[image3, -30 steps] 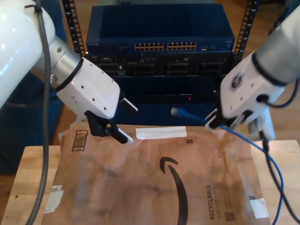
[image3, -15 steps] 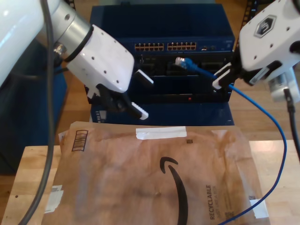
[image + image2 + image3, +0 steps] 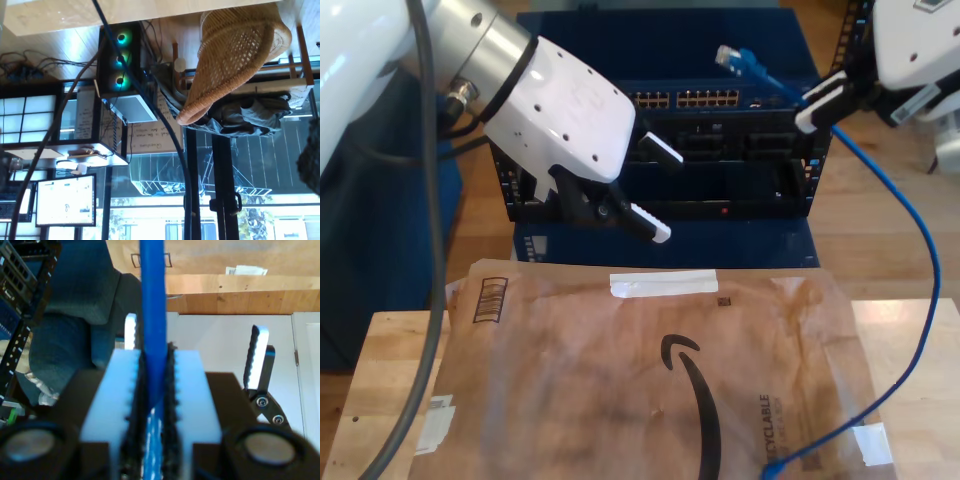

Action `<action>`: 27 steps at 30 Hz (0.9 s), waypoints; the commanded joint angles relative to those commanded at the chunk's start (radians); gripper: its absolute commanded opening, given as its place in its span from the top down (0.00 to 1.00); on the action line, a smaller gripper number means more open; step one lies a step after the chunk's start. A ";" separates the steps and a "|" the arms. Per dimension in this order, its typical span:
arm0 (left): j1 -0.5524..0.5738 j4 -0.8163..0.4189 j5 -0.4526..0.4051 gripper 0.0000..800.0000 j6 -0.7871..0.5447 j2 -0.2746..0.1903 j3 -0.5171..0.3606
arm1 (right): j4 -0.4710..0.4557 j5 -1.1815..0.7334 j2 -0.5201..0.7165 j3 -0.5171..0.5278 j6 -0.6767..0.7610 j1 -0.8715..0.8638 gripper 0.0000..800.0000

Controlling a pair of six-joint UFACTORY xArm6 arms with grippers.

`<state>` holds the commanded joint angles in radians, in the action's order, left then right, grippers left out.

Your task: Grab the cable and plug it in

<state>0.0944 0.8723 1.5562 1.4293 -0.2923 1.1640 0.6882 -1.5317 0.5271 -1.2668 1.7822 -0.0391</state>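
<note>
second pincer (image 3: 152,390) clamped on blue cable (image 3: 880,180) | plug (image 3: 728,56) raised above switch ports (image 3: 685,99) | first pincer (image 3: 645,185) spread, empty | risk: cable slipping or snagging the bench (image 3: 380,370) edge, plug missing port

Second gripper (image 3: 152,385) clamped, raised; other gripper (image 3: 655,190) spread

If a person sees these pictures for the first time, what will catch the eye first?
First comes the bright blue cable, pinched in my second end effector at the exterior view's upper right, its plug raised before the dark switch. Next is the other arm's open end effector at that view's centre left, above the brown envelope on the table.
</note>
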 joint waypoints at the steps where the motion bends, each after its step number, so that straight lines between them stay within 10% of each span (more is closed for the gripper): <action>1: 0.000 0.002 0.005 0.00 0.000 0.000 0.003 | -0.002 -0.005 0.000 -0.008 0.000 0.000 1.00; 27: -0.071 0.195 0.120 0.00 0.002 0.012 0.161 | -0.008 -0.023 0.049 0.012 -0.003 0.000 1.00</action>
<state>0.0238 1.0671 1.6759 1.4308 -0.2800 1.3251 0.6805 -1.5547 0.5762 -1.2545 1.7791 -0.0391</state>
